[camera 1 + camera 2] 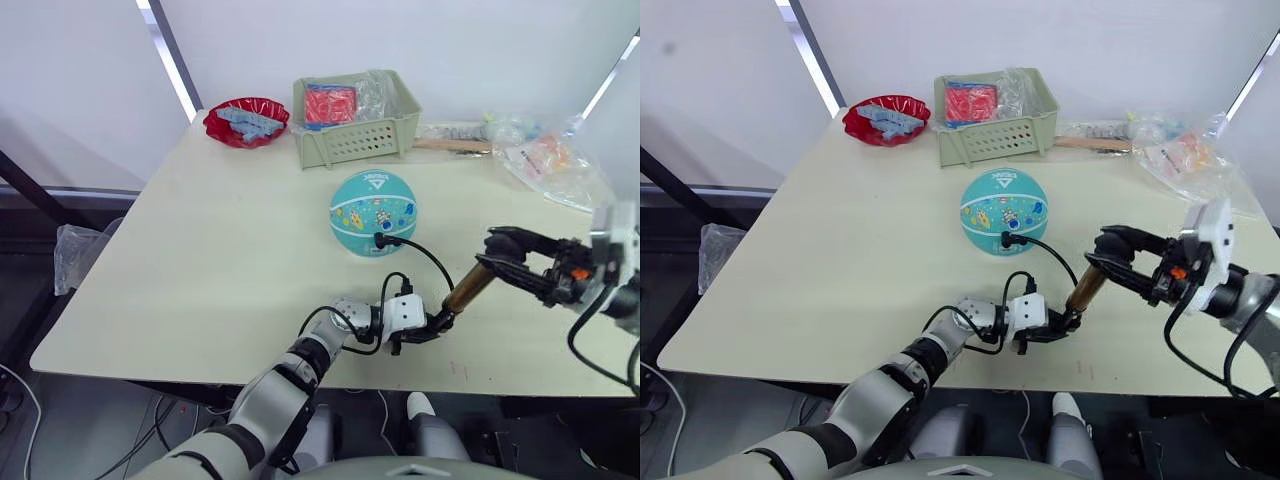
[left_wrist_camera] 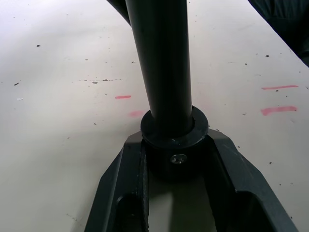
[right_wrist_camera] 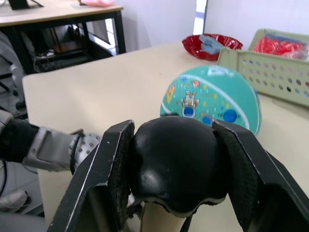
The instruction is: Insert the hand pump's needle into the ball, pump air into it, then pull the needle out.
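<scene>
The needle (image 1: 379,239) already sits in the ball (image 1: 373,212) on the table (image 1: 200,260) — the left gripper (image 1: 436,324) clamps the pump (image 1: 468,288) base, the right gripper (image 1: 497,258) squeezes its handle (image 3: 175,164) — pumping and pulling out seem left.

A lab or office test room: plain white walls, a bare beige table (image 1: 200,250) marked with red pen strokes, loose cables, and another desk (image 3: 58,12) behind.
</scene>
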`<move>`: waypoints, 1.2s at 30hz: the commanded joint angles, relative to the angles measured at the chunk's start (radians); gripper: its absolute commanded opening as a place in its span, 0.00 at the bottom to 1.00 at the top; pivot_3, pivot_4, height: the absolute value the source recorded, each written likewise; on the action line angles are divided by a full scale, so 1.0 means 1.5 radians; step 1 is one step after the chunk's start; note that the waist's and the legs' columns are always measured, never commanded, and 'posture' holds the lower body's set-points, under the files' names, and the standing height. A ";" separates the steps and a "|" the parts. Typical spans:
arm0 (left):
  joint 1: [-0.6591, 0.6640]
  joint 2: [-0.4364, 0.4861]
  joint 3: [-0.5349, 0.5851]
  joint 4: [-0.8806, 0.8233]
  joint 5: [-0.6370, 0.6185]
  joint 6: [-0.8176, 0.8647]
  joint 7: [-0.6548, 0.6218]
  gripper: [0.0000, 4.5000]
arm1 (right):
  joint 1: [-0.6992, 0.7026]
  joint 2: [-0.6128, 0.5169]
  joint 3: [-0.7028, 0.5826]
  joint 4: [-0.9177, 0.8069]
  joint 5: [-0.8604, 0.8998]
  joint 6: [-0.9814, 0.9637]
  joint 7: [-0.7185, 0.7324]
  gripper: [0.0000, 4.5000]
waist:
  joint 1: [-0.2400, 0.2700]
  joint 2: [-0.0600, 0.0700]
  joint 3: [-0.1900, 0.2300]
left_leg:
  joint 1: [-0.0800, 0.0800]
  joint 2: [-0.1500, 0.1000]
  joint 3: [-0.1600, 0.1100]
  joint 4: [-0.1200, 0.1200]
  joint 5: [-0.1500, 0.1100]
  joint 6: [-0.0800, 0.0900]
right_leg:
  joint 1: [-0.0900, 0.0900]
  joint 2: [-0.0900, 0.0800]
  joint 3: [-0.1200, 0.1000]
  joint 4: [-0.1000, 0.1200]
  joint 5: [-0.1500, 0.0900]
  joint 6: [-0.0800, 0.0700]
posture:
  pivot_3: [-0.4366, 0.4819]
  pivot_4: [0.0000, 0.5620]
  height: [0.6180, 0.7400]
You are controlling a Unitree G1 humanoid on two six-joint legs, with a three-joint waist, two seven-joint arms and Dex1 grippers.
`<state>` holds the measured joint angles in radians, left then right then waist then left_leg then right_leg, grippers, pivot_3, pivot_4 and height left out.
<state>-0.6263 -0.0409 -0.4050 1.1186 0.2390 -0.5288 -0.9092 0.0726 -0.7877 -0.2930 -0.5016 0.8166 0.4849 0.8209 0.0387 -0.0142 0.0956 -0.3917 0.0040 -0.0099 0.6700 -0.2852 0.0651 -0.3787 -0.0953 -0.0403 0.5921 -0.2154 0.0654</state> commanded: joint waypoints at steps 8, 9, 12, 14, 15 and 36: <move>0.039 0.002 -0.064 0.063 0.069 0.023 -0.034 0.25 | 0.074 0.097 0.122 0.067 -0.151 -0.068 -0.040 0.46 | 0.000 0.001 -0.001 | 0.000 0.000 0.000 0.000 0.000 0.000 | 0.000 0.000 0.000 0.000 0.000 0.000 | 0.48 0.27 0.98; 0.038 0.002 -0.064 0.064 0.069 0.023 -0.034 0.25 | 0.077 0.100 0.126 0.067 -0.156 -0.072 -0.039 0.46 | 0.000 0.001 -0.001 | 0.000 0.000 0.000 0.000 0.000 0.000 | 0.000 0.000 0.000 0.000 0.000 0.000 | 0.48 0.27 0.98; 0.037 0.001 -0.064 0.064 0.069 0.023 -0.034 0.25 | 0.081 0.103 0.125 0.063 -0.158 -0.077 -0.038 0.46 | 0.000 0.000 -0.002 | 0.000 0.000 0.000 0.000 0.000 0.000 | 0.000 0.001 0.000 0.000 0.000 0.000 | 0.48 0.27 0.98; 0.035 0.001 -0.064 0.065 0.069 0.023 -0.035 0.25 | 0.068 0.104 0.102 0.052 -0.137 -0.075 -0.041 0.46 | 0.000 0.000 -0.002 | 0.000 0.000 0.000 0.000 0.000 0.000 | 0.000 0.001 0.000 0.000 0.000 0.000 | 0.48 0.27 0.98; 0.035 0.001 -0.064 0.065 0.069 0.023 -0.035 0.25 | 0.058 0.104 0.085 0.044 -0.120 -0.071 -0.043 0.46 | 0.000 0.001 -0.002 | 0.000 0.000 0.000 0.000 0.000 0.000 | 0.000 0.001 0.000 0.000 0.000 0.000 | 0.48 0.27 0.98; 0.032 0.002 -0.066 0.068 0.072 0.020 -0.042 0.25 | -0.150 -0.118 -0.218 0.019 0.178 0.114 -0.045 0.46 | 0.004 0.008 0.011 | -0.004 -0.002 0.000 0.002 0.000 0.000 | -0.001 -0.002 -0.001 0.000 0.000 0.001 | 0.48 0.27 0.98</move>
<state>-0.6457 -0.0566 -0.4050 1.1209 0.2423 -0.5314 -0.9139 -0.0821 -0.9322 -0.4615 -0.4742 1.0610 0.6908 0.7948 0.0448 -0.0027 0.1127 -0.3972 0.0008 -0.0097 0.6732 -0.2851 0.0652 -0.3797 -0.0990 -0.0413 0.5917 -0.2149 0.0664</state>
